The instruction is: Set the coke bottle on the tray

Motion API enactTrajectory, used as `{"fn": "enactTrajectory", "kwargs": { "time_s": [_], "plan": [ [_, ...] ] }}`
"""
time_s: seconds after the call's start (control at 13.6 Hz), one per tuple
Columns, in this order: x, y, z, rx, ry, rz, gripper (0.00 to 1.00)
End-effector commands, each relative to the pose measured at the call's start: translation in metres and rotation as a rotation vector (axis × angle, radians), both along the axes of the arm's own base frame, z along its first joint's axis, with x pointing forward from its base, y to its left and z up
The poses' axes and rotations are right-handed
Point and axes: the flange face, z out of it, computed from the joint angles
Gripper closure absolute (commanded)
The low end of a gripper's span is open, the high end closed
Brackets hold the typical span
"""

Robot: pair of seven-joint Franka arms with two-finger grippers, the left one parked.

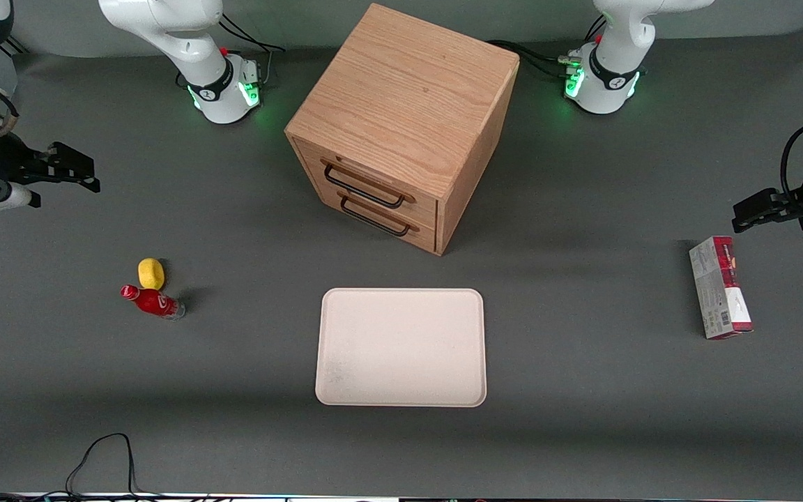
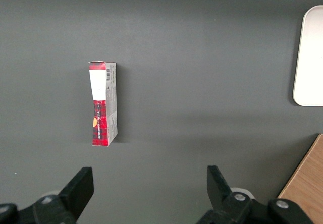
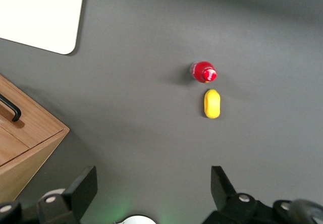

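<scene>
The bottle (image 1: 152,302) stands upright on the worktop (image 1: 234,432), toward the working arm's end, well apart from the tray (image 1: 401,347). In the right wrist view the bottle (image 3: 204,72) shows from above, red cap up. A yellow lump (image 1: 151,273) sits just beside the bottle, a little farther from the front camera; whether the two touch cannot be told. The tray lies flat with nothing on it, nearer the front camera than the cabinet (image 1: 401,125), which has two drawers with dark handles on its front. A carton (image 1: 719,287) lies well apart from the tray, toward the parked arm's end of the worktop. The gripper (image 3: 151,189) hangs above the worktop at the working arm's end, farther from the front camera than the bottle and well apart from it, its fingers spread wide and holding nothing.
</scene>
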Motion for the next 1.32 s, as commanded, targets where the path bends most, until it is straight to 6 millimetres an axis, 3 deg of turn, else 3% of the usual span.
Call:
{"fn": "enactTrajectory", "kwargs": {
  "time_s": [0.0, 0.74, 1.25],
  "plan": [
    [0.009, -0.009, 0.004, 0.006, 0.003, -0.005, 0.00],
    [0.007, -0.001, 0.006, 0.004, 0.005, -0.071, 0.00],
    [0.018, -0.005, 0.008, -0.005, -0.008, -0.068, 0.00]
  ]
}}
